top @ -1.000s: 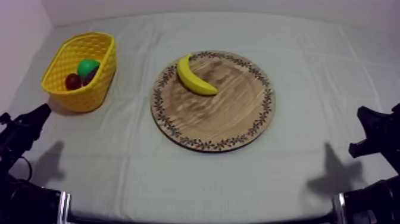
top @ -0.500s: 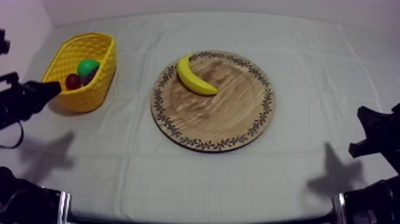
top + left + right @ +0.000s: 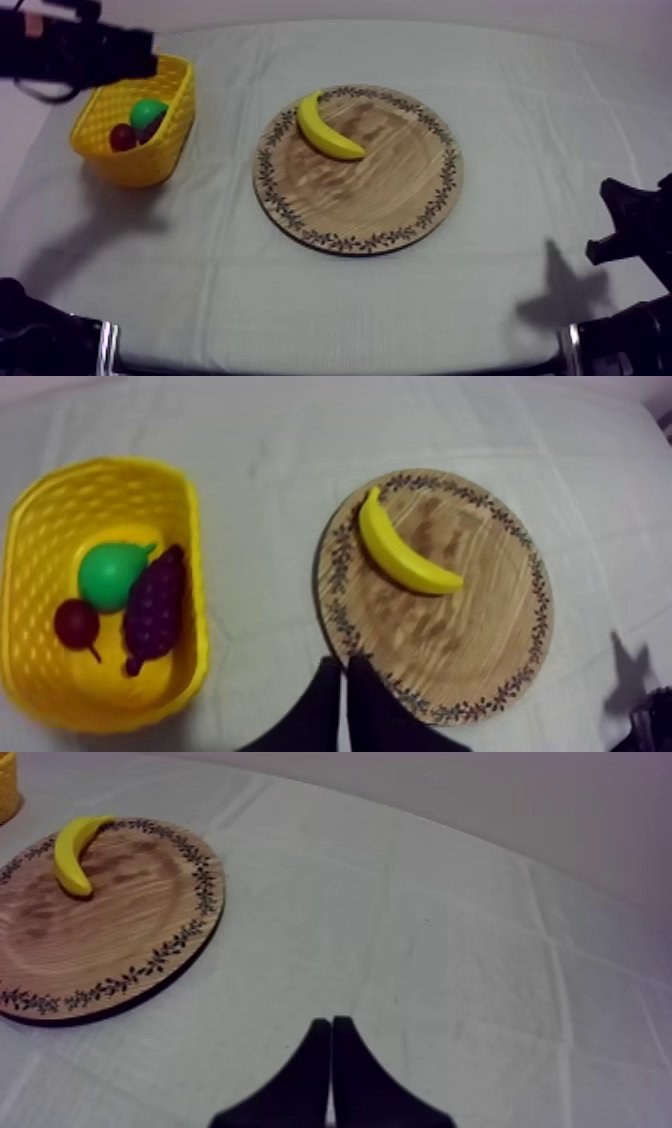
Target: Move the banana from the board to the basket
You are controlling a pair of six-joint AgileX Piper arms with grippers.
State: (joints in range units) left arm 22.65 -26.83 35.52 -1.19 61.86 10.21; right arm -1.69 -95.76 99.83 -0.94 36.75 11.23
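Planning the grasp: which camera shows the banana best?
The left wrist view: it looks down on the whole banana. The top view shows it at a slant; the right wrist view sees it foreshortened.

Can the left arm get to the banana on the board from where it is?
Probably yes: the banana lies alone on the wooden board with nothing over it. The left gripper, by the yellow basket, is shut and must open first.

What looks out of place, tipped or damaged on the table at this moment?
Nothing stands out. The banana lies whole on the wooden board, the yellow basket stands upright, and the pear, the bunch of grapes and the small red fruit lie inside it.
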